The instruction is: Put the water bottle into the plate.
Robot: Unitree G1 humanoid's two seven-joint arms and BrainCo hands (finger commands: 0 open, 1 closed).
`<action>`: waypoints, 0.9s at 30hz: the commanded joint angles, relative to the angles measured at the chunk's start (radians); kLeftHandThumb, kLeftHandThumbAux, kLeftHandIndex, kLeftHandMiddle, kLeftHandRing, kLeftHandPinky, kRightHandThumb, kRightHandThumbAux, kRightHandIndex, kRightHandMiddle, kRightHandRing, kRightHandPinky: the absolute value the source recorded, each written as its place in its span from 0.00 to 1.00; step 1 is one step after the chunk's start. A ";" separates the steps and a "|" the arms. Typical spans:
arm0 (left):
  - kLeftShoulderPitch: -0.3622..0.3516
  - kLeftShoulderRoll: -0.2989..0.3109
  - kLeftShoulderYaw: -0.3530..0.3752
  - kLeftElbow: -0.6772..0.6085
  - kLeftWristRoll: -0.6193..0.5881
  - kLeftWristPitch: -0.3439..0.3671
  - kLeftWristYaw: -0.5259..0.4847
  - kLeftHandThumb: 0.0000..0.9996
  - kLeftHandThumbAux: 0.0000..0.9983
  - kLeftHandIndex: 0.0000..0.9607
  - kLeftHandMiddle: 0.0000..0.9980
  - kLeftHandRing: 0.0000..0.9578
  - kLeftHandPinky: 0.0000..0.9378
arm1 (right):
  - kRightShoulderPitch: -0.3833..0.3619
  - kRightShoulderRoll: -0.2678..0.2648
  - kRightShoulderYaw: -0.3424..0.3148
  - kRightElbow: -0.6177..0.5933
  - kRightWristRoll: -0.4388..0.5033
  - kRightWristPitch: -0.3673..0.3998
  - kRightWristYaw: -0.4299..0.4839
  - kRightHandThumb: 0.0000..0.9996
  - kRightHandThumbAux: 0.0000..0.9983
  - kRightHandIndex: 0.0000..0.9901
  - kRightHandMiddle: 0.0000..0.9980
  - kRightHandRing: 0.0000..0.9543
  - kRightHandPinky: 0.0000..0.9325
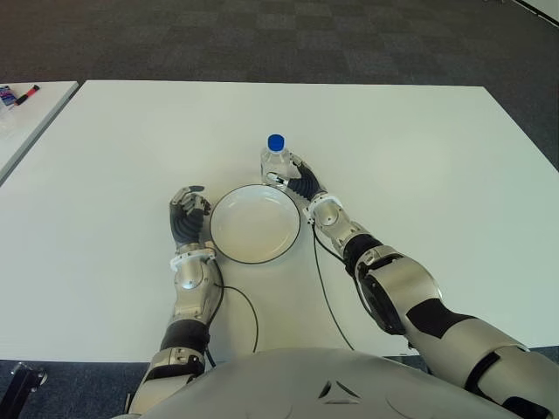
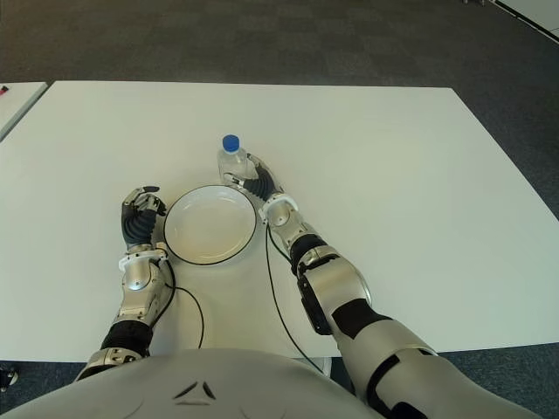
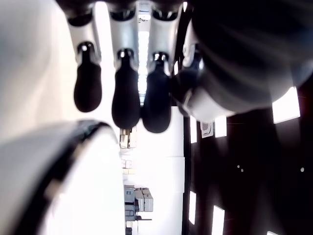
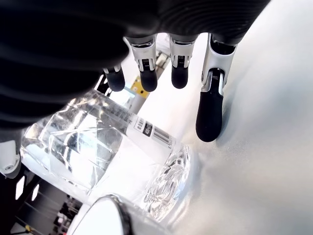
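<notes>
Black rubbery fingers (image 4: 209, 115) of the right hand (image 1: 301, 185) reach around the water bottle (image 1: 275, 162), extended and only lightly bent; in the right wrist view the fingertips stand apart from the clear plastic, so the hand is cupped beside the bottle and not closed on it. The bottle stands upright on the white tabletop (image 1: 419, 157), blue cap (image 1: 276, 141) up, on the hand's inner side and at the far edge of the plate (image 1: 254, 223); its base sits just beside the plate's dark rim, outside it. The white plate lies between the two hands. On its other side shows the left hand (image 1: 189, 212), close to the rim, fingers (image 3: 126, 100) curled inward and holding nothing. Thin black cables (image 1: 325, 288) run from both wrists back along the tabletop toward the robot's body.
</notes>
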 commanded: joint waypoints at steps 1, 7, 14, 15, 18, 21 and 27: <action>0.009 0.001 0.006 0.037 -0.009 0.014 -0.014 0.70 0.72 0.45 0.70 0.70 0.70 | 0.012 0.006 0.018 0.011 -0.018 0.003 0.001 0.44 0.38 0.00 0.00 0.00 0.00; 0.008 0.003 0.006 0.042 -0.003 0.009 -0.008 0.69 0.72 0.45 0.70 0.69 0.69 | 0.010 0.003 0.024 0.009 -0.023 0.001 -0.001 0.43 0.35 0.00 0.00 0.00 0.00; 0.003 0.003 0.004 0.050 0.008 0.006 0.002 0.69 0.72 0.45 0.70 0.70 0.71 | 0.009 0.003 0.029 0.004 -0.028 -0.004 -0.005 0.44 0.34 0.00 0.00 0.00 0.00; 0.003 0.003 0.004 0.050 0.009 0.006 0.002 0.69 0.72 0.45 0.71 0.71 0.71 | 0.010 0.003 0.030 0.003 -0.029 -0.005 -0.006 0.44 0.33 0.00 0.00 0.00 0.00; 0.004 0.005 0.003 0.049 0.013 0.018 0.004 0.69 0.72 0.45 0.71 0.71 0.71 | 0.009 0.000 0.032 0.000 -0.029 -0.010 -0.008 0.44 0.33 0.00 0.00 0.00 0.00; 0.004 0.006 0.004 0.048 0.014 0.029 0.002 0.69 0.72 0.45 0.71 0.71 0.71 | 0.010 -0.001 0.036 -0.002 -0.030 -0.013 -0.013 0.44 0.33 0.00 0.00 0.00 0.00; 0.004 0.010 0.005 0.049 0.009 0.046 -0.006 0.69 0.72 0.45 0.71 0.71 0.70 | 0.012 -0.002 0.044 -0.002 -0.032 -0.015 -0.021 0.44 0.33 0.00 0.00 0.00 0.00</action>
